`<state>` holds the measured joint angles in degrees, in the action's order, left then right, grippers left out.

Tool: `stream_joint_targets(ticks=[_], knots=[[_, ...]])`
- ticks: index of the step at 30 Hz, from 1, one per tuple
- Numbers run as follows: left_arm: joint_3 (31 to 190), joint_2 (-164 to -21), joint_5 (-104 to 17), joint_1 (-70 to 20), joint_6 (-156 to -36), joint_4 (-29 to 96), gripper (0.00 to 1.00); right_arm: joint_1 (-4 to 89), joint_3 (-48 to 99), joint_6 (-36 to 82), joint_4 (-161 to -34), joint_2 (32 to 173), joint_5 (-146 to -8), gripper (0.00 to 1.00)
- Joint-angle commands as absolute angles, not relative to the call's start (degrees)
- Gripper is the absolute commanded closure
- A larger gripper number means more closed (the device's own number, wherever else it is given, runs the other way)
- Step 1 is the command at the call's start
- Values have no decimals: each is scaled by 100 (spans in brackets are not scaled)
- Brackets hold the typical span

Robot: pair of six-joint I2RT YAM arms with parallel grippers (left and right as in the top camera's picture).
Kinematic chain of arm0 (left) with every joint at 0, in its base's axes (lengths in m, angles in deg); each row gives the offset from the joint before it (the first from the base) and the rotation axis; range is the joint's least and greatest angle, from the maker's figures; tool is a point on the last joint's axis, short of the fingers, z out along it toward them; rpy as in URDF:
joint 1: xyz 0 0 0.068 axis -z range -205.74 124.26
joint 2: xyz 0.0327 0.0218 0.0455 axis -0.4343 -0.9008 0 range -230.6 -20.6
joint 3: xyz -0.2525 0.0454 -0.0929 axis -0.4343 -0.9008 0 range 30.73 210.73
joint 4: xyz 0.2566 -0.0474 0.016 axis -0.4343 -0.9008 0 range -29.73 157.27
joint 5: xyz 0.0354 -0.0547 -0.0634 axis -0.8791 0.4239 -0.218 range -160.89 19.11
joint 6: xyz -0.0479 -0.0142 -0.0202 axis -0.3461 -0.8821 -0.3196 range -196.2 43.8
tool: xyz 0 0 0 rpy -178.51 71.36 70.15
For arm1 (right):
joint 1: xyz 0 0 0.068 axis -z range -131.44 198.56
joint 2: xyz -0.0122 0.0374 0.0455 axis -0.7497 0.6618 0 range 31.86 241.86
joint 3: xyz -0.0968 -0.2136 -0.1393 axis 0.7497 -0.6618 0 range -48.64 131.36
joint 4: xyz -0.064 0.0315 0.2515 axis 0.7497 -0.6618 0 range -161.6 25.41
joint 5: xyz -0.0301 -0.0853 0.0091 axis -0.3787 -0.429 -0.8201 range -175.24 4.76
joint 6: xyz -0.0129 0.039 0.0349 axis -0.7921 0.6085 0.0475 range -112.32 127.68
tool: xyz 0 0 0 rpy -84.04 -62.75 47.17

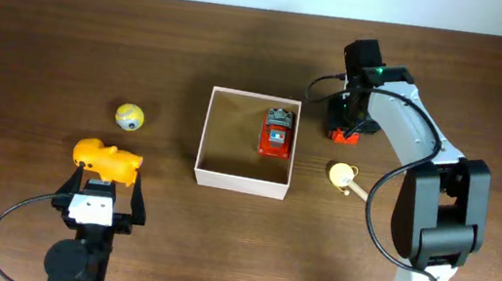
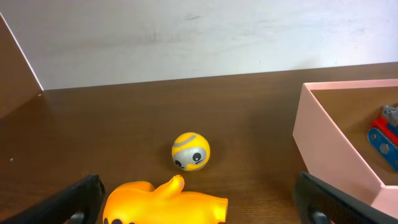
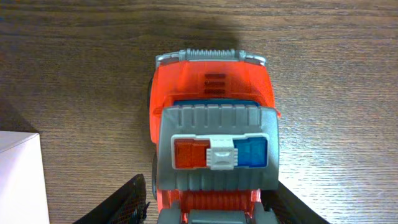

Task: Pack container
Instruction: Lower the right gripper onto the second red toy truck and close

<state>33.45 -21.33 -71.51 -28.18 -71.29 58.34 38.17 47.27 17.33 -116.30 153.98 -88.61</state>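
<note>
Dark wood-grain table against pale wall, white-walled container mid-table.

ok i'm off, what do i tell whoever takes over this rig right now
Done: the square white-walled cardboard container holds one red toy car.
Left gripper: open, empty, just in front of the orange-yellow rubber animal toy.
Right gripper: jaws either side of the red and grey plastic toy truck, which sits outside the container on its right; grip unclear.
Left to pack: truck, animal toy, yellow ball with a grey face, small yellow toy with a stick.
</note>
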Motion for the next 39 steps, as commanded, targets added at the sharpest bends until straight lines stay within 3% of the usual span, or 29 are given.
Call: stream_joint_targets(ticks=[1,16,39], knots=[[3321,-2096,-7083,-2853,-7076,5837,1,3812,4688,1646,-11573,15418,-8831,47],[3321,-2096,-7083,-2853,-7076,5837,1,3812,4688,1541,-11507,15418,-8850,59],[3321,-2096,-7083,-2853,-7076,5837,1,3812,4828,1209,-11466,15413,-8903,60]])
